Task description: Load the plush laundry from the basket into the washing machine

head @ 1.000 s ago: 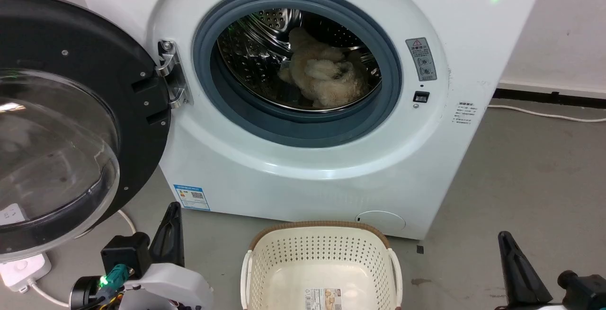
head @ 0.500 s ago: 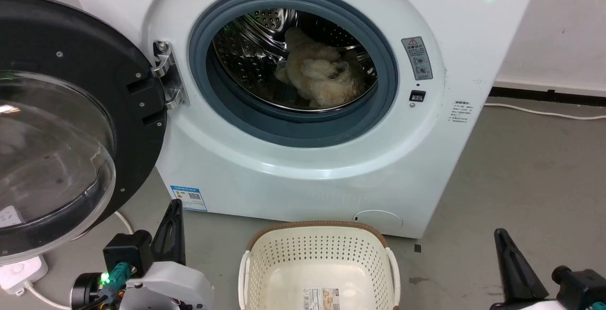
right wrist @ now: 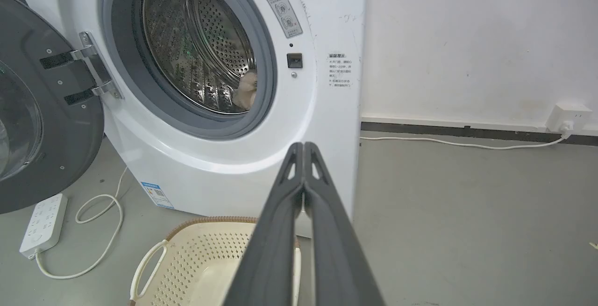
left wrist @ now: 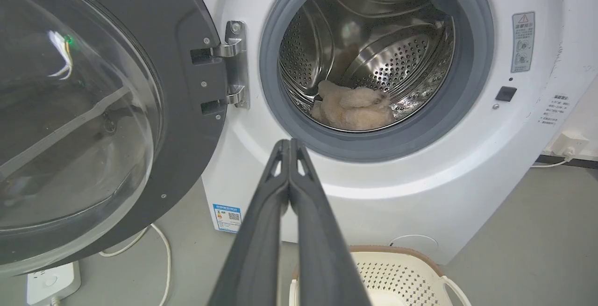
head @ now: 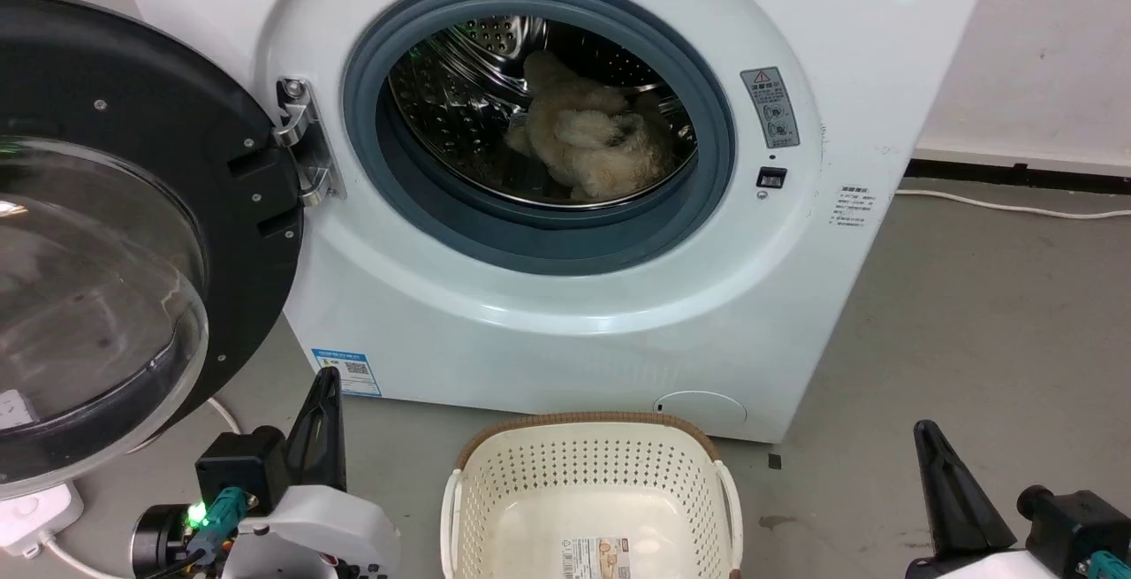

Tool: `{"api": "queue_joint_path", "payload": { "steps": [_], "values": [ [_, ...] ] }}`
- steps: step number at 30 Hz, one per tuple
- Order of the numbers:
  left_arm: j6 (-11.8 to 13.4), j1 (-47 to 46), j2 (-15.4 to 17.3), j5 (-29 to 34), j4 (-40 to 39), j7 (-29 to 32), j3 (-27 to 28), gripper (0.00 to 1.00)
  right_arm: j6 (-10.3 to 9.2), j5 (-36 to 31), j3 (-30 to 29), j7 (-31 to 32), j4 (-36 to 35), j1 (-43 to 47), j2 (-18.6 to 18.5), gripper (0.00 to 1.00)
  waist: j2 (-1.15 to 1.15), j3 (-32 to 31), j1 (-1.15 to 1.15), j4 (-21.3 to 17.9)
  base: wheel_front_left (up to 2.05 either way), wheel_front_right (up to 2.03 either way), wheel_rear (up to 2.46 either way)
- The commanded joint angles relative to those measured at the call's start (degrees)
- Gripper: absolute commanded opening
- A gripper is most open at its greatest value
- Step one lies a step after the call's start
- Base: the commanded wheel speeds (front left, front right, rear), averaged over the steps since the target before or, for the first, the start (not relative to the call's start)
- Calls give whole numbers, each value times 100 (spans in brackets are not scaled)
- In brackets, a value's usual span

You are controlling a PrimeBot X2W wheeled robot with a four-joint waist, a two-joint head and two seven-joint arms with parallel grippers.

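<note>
Camera shifted, left tool (left wrist: 289, 141), right tool (right wrist: 303, 144) low, fingers together

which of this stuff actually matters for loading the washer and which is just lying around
Part of the job:
- plush laundry, already in the drum
- basket, on the floor in front
- washing machine, door open
- left end effector and right end effector, both shut

Just lying about:
- power strip
- wall socket
- white cable along the wall
</note>
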Motion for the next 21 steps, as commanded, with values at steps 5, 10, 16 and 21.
{"api": "queue_joint_path", "payload": {
  "steps": [5,10,16,21],
  "values": [
    [-107,56,-86,161,20,39,117,0,2,-97,31,52,36,-153,-4,0,0,2,0,-20,0,0,0],
    [-175,61,-149,262,25,59,185,0,2,-147,45,82,55,-194,-4,0,0,4,0,-40,0,0,0],
    [-256,68,-226,383,31,84,267,0,2,-207,62,118,77,-241,-5,0,0,6,0,-63,0,0,0],
    [-324,74,-290,484,36,104,335,0,2,-258,76,149,96,-282,-5,0,0,8,0,-83,0,0,0]
  ]
}}
